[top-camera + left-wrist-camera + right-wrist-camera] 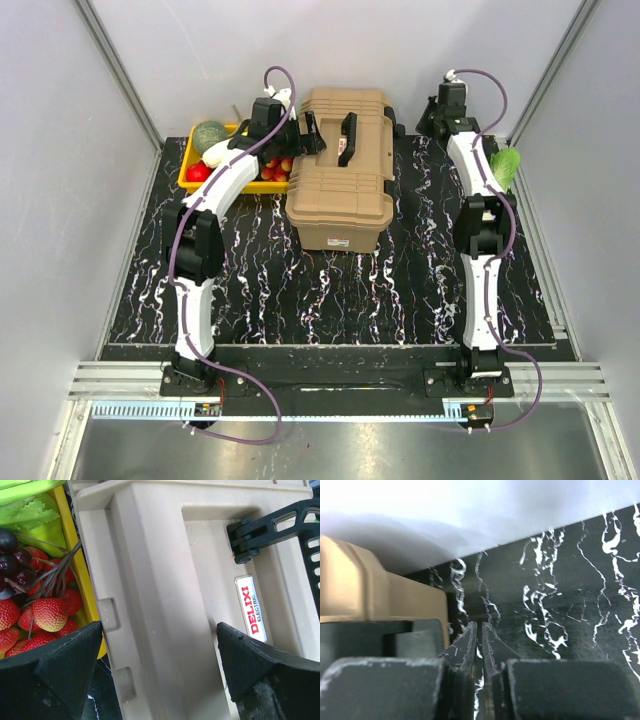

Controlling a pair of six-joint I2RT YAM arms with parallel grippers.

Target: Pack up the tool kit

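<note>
Toolbox (340, 175) shut, at the far middle of the tabletop (400, 290), long axis running near to far, black handle (347, 138) lying along that axis on the lid. Close on its left, a yellow crate (185, 178) of fruit. No loose tools to be seen anywhere.

Left fingers (60, 670) spread wide and empty, hanging over the far left part of the lid. One sits above the lid's left edge beside the crate, the other above the recess near the white label (254, 612). Handle pivot (245, 535) just ahead and to the right of them.

Right fingers (470, 640) drawn to a thin slit, nothing between, well above bare tabletop off the far right corner, with the toolbox to their left and apart from them.

Nearer by far: left arm, already above the lid. Probably hinges on that small offset — handle to the right of the left fingers, not between them — so taking the handle would likely want a shift right first. Black latches on the toolbox's right side, one sticking out; cannot tell whether fastened.
</note>
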